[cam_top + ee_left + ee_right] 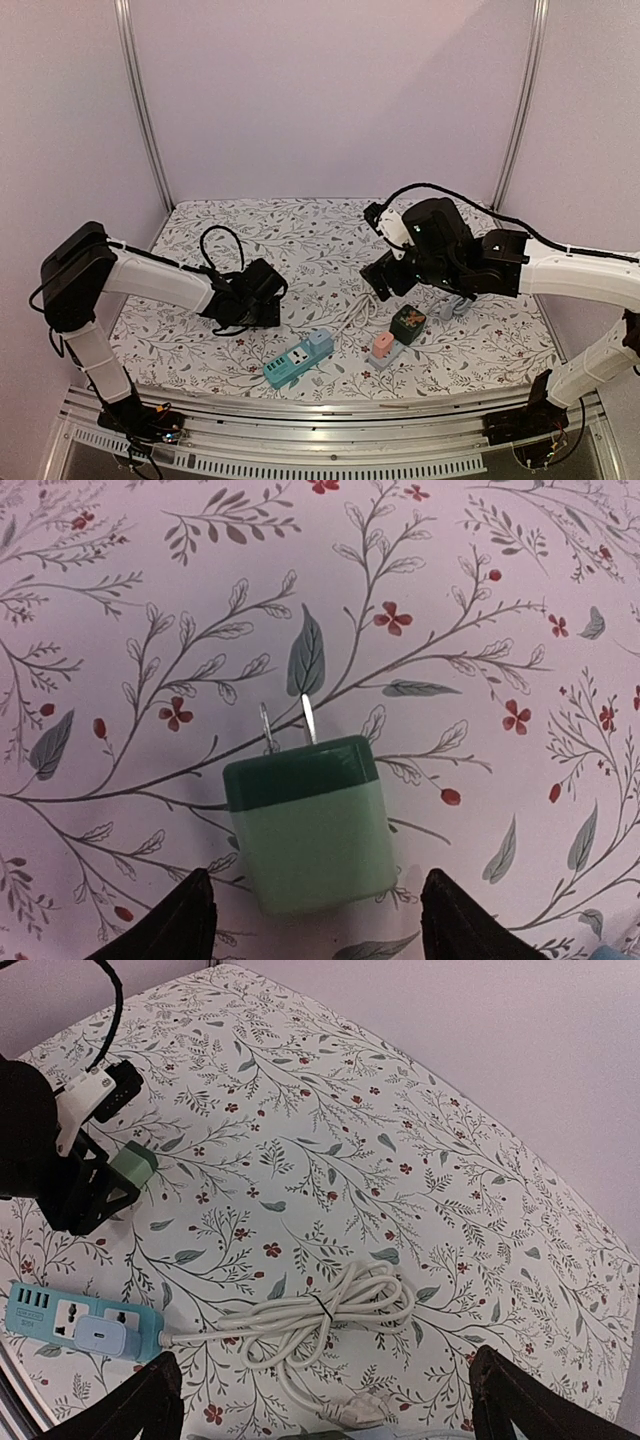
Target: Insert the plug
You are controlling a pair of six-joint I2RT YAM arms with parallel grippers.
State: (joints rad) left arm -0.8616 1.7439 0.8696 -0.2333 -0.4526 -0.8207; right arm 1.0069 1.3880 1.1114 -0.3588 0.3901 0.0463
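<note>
The left fingers point(185, 925) stand open either side of the green plug point(310, 830) — it lies on the floral bench point(480, 600), prongs pointing away from them, a gap each side. The right fingers point(140, 1405) are spread wide, empty — coiled white cable point(330, 1315) just ahead between them, teal power strip point(60, 1310) beside one finger.

Soft, even, pink-tinted light fills all three views; tabletop point(300, 230) shadows are faint; the green plug point(305, 825) is sharp; dark jaws at 5 and 7 o'clock show little detail.
</note>
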